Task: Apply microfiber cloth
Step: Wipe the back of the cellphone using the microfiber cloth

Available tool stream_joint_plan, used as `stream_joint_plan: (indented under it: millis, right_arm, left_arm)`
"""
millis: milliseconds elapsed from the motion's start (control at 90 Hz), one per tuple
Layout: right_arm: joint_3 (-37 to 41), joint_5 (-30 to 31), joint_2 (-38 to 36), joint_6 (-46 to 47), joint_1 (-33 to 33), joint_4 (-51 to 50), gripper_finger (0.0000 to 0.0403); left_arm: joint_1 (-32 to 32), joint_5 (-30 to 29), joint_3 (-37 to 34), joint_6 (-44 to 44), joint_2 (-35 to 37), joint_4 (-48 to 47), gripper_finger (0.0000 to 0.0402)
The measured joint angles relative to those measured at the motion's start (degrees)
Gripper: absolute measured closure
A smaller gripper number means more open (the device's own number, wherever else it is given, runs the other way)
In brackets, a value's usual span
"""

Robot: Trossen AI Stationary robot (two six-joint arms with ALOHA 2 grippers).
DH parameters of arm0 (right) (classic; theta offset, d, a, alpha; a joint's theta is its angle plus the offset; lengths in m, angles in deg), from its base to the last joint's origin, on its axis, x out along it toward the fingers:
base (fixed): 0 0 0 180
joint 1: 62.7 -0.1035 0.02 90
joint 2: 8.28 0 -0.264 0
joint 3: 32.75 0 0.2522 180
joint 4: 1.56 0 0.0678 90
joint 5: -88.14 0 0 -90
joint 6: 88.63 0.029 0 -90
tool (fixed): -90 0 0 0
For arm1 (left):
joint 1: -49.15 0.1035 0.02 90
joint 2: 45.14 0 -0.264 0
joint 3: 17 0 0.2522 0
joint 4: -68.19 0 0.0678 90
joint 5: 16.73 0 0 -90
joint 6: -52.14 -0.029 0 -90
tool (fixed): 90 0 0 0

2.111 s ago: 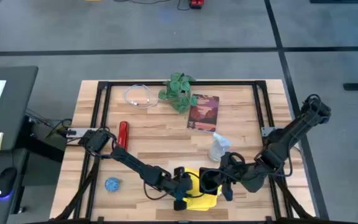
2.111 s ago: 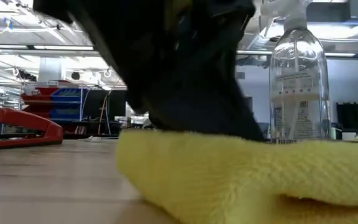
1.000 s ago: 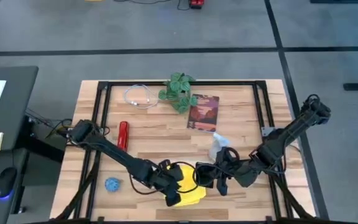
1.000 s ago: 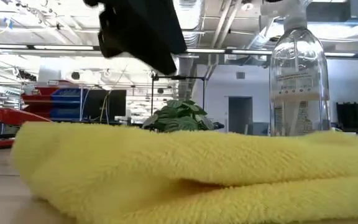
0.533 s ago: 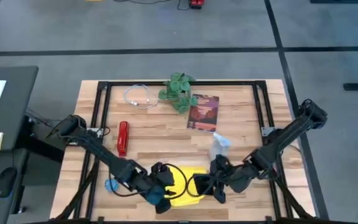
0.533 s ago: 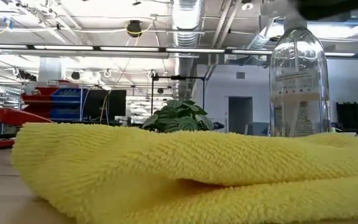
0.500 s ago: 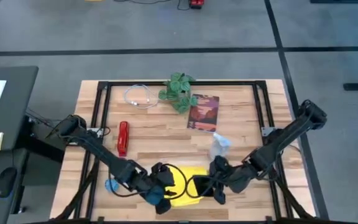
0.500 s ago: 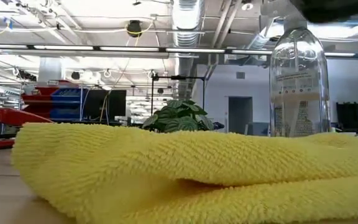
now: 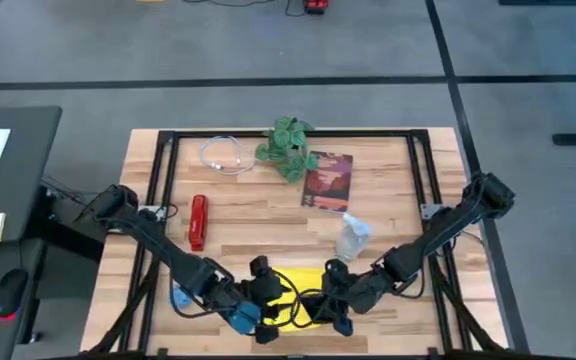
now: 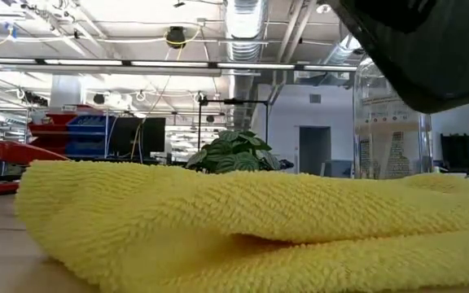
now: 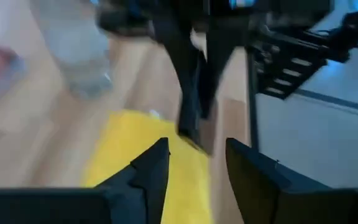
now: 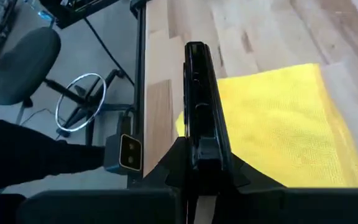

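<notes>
The yellow microfiber cloth (image 9: 298, 297) lies folded on the table near its front edge, and it fills the low view (image 10: 243, 228). My right gripper (image 9: 322, 306) hangs at the cloth's right side, shut on a black smartphone (image 12: 199, 106). The phone also shows upright in the left wrist view (image 11: 190, 93), above the cloth (image 11: 135, 149). My left gripper (image 9: 265, 320) is at the cloth's near left corner. Its fingers (image 11: 153, 169) are open with nothing between them. My right gripper pinches the smartphone's two flat faces between its fingers, at the end nearest the wrist (image 12: 200, 163). The phone runs on past the fingertips, seen edge-on. Its free end (image 12: 195, 53) reaches over the cloth's edge (image 12: 185, 127); I cannot tell whether it touches the cloth.
A clear spray bottle (image 9: 353, 237) stands just behind the cloth. Farther back are a dark red book (image 9: 327, 181), a potted plant (image 9: 290, 147) and a white cable (image 9: 222, 155). A red stapler (image 9: 197, 221) and a small blue thing (image 9: 180, 297) lie to the left.
My left gripper has drawn back off the cloth toward the table's near left. My right gripper has carried the phone toward the table's left, up to the cloth. The cloth has shifted toward the table's left.
</notes>
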Motion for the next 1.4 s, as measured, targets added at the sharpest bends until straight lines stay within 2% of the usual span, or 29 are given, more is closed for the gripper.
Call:
stream_joint_plan:
  millis: [78,244,367,544,733,1067,1400]
  right_arm:
    - [0.0,0.0,0.0,-0.5,0.3,0.0,0.0387]
    - [0.0,0.0,0.0,-0.9,0.7,0.4,0.0387]
    - [0.0,0.0,0.0,-2.0,1.1,0.4,0.0387]
    - [0.0,-0.2,0.0,-2.5,1.1,0.6,0.0387]
    - [0.0,-0.4,0.0,-3.6,1.5,0.8,0.0387]
    - [0.0,-0.6,0.0,-4.7,1.4,1.0,0.0387]
    - [0.0,-0.6,0.0,-4.9,1.5,1.0,0.0387]
  left_arm:
    - [0.6,-0.2,0.5,-4.3,0.0,-0.1,0.0273]
    - [4.2,2.3,0.4,-4.6,0.0,-0.6,0.0259]
    - [6.7,6.8,0.3,-4.2,-0.1,1.1,0.0228]
    - [9.8,17.8,0.3,-7.2,-0.8,4.9,0.0178]
    - [10.7,19.2,0.4,-7.6,-2.5,5.1,0.0163]
    - [9.9,23.9,0.3,-5.8,-6.6,5.8,0.0210]
    - [9.8,23.7,0.3,-5.3,-6.6,6.0,0.0330]
